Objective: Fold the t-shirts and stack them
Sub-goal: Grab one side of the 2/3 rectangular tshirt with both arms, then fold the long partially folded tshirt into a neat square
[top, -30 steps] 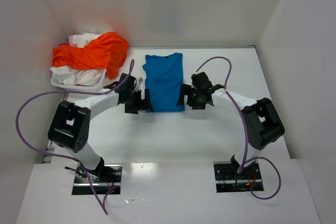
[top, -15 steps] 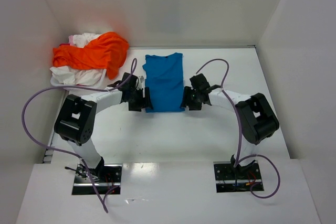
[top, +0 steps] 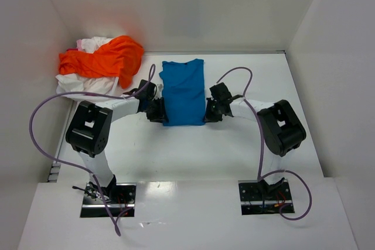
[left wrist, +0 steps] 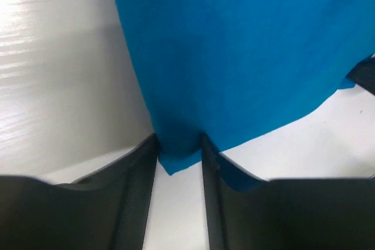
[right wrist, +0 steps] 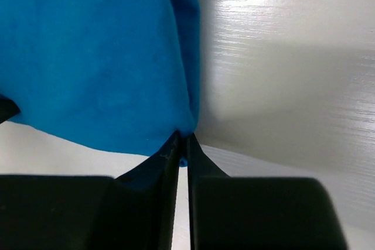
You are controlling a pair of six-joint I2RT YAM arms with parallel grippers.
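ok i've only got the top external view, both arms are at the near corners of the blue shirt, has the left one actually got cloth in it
Observer: Yes. The left wrist view shows the blue shirt corner bunched between the left gripper fingers.
Operator: and the right
Observer: The right gripper is nearly shut, with the shirt's corner edge pinched at its fingertips.
Operator: how much cloth does the right have
Observer: Only a sliver; the left is still closing around its corner.

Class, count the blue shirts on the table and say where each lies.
1: the blue shirt lies flat mid-table between both end effectors. The orange-and-white pile at the far left may hide others.
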